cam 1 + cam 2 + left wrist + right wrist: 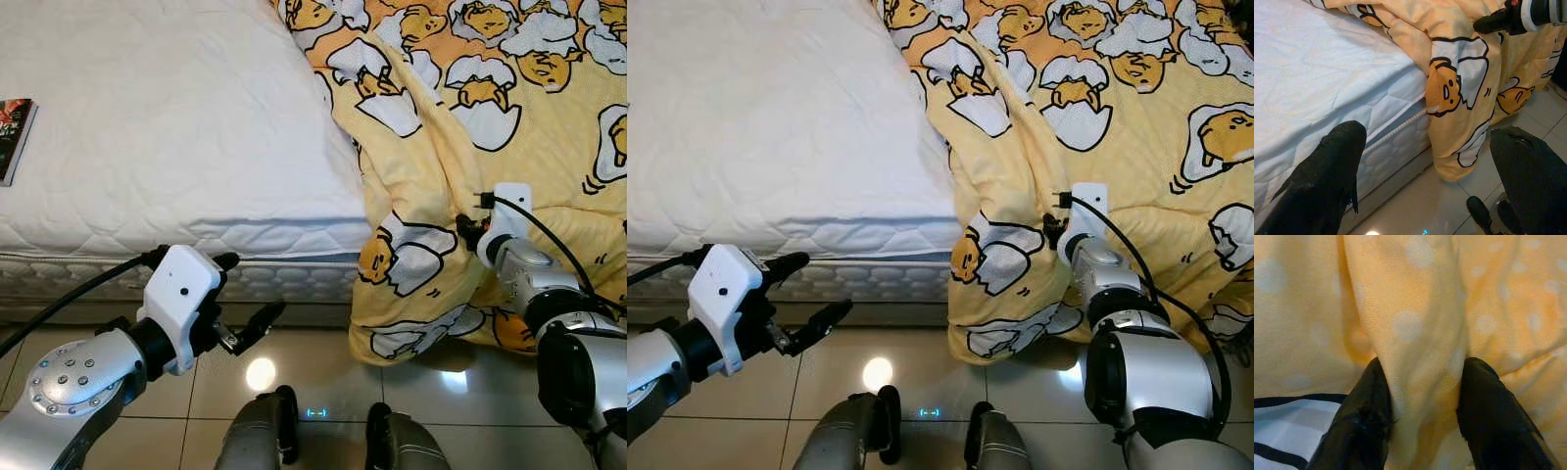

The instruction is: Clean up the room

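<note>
The right pincer [1422, 406] is biting into the yellow blanket [470, 147], and the right wrist view shows it plainly: a raised fold of the cloth is sitting between the two black fingers [1359, 416], squeezed from both sides. From the head camera that right pincer [472, 233] is pressing into the blanket just where it is spilling over the corner of the bed [176, 117], with more cloth hanging below the pincer down to the tiled floor [313, 367] and the rest heaped beyond it across the bed's far side. The blanket is printed all over with cartoon yolks in cracked white eggshells.

Over on the other side, the left pincer [250, 294] is hovering with its fingers spread wide and nothing between them. It is sitting low, in front of the bed's quilted side panel and above the floor tiles, with the blanket's hanging edge well off to its right. The left wrist view is looking between its spread fingers [1327, 171] at the bare white mattress, the drooping blanket corner and the right pincer [1493, 22] beyond.

Far from both pincers, a book [15, 132] is lying flat near the left edge of the mattress.
</note>
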{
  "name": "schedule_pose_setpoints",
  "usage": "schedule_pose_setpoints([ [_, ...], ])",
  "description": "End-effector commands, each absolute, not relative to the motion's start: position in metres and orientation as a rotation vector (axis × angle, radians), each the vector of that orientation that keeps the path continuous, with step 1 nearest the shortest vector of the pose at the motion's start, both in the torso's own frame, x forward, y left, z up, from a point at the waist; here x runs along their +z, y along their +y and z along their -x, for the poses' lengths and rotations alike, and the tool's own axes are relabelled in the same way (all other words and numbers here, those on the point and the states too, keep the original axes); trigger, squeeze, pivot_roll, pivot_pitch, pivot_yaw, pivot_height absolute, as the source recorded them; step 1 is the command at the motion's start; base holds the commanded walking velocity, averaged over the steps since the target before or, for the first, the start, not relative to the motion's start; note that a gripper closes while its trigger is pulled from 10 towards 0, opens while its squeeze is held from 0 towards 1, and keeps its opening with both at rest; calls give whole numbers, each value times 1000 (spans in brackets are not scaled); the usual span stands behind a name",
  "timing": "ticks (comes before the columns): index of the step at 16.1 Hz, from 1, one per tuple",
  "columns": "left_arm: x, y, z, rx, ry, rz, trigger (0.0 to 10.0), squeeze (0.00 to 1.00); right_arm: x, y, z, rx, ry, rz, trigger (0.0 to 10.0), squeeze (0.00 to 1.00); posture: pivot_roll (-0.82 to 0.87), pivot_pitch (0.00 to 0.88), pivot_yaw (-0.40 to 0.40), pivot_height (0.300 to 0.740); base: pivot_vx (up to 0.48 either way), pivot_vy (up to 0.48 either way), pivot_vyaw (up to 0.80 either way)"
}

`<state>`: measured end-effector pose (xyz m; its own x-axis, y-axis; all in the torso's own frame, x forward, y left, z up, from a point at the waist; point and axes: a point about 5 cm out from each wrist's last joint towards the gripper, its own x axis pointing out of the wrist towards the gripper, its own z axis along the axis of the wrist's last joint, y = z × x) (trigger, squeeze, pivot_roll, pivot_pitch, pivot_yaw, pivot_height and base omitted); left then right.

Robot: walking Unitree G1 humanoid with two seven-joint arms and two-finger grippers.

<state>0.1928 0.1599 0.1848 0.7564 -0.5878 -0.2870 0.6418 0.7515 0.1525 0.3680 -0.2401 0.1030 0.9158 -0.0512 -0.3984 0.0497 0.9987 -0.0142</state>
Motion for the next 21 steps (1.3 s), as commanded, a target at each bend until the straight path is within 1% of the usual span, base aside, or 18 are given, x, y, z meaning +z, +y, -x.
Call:
schedule_pose_setpoints([
  [1,183,159,-191,-680,239,-246,10000,0,102,-244,-366,-60,420,-8,0,0,232,261,24,740,0,0,0],
  [6,177,157,-186,-691,270,-228,10000,0,100,-240,-366,-23,415,-21,0,0,208,242,21,740,0,0,0],
  [10,166,155,-183,-735,303,-191,10000,0,102,-213,-371,132,372,-51,0,0,137,183,14,740,0,0,0],
  [11,163,161,-187,-696,301,-197,10000,0,104,-191,-375,236,339,-84,0,0,107,156,21,740,0,0,0],
  [13,163,172,-192,-614,293,-198,10000,0,108,-157,-377,376,298,-127,0,0,96,139,22,740,0,0,0],
  [14,164,179,-195,-576,284,-203,10000,0,109,-126,-376,492,272,-159,0,0,93,131,20,740,0,0,0],
  [15,165,182,-196,-562,280,-212,10000,0,110,-109,-374,556,261,-171,0,0,94,126,19,740,0,0,0],
  [16,166,188,-199,-534,270,-233,10000,0,110,-78,-369,663,249,-188,0,0,96,125,18,740,0,0,0],
  [17,167,193,-202,-509,262,-243,10000,0,109,-61,-364,725,243,-188,0,0,99,126,17,740,0,0,0],
  [18,176,212,-211,-393,218,-271,10000,0,108,-8,-343,924,230,-181,0,0,108,123,18,740,0,0,0],
  [20,181,222,-215,-336,196,-278,10000,0,108,14,-332,1013,225,-171,0,0,108,122,18,740,0,0,0],
  [21,187,233,-220,-275,171,-280,10000,0,103,37,-315,1116,230,-148,0,0,114,125,17,740,0,0,0],
])
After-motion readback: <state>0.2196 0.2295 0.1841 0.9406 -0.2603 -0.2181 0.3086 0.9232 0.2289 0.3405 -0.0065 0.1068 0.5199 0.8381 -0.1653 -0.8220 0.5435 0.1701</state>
